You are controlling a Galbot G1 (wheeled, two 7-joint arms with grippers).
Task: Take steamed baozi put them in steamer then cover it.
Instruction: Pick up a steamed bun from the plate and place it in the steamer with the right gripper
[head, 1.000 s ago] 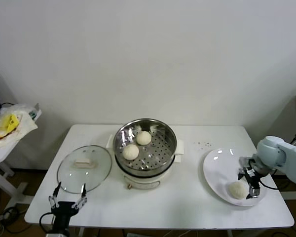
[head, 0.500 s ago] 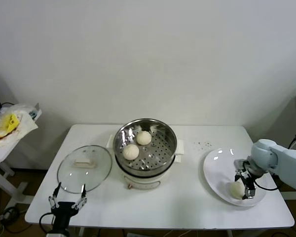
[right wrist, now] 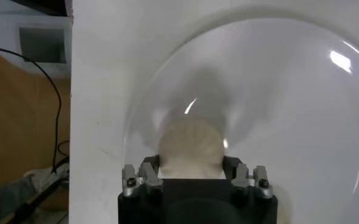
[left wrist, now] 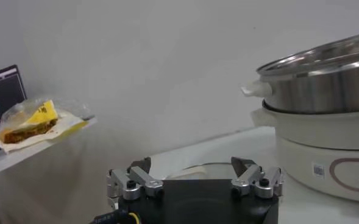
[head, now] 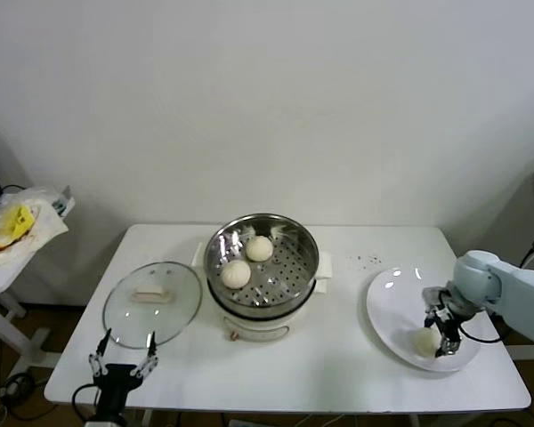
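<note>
The steamer (head: 280, 276), a shiny perforated steel basket in a cream pot base, stands mid-table with two baozi (head: 259, 248) (head: 236, 273) inside. A third baozi (head: 424, 342) lies on the white plate (head: 393, 302) at the right. My right gripper (head: 437, 335) is down on that plate, shut on this baozi. In the right wrist view the baozi (right wrist: 191, 143) fills the gap of the right gripper (right wrist: 191, 163), with a finger pressed on each side. My left gripper (head: 122, 364) waits open at the table's front left corner, holding nothing; the left wrist view shows the left gripper (left wrist: 191, 164) with the steamer (left wrist: 325, 79) beyond.
The round glass lid (head: 152, 302) lies flat on the table left of the steamer, just behind the left gripper. A small side table at far left carries a plastic bag (head: 18, 224). The plate sits close to the table's right edge.
My right gripper has shifted slightly left over the plate and closed its fingers onto the baozi there. The left arm, the lid and the steamer have not moved.
</note>
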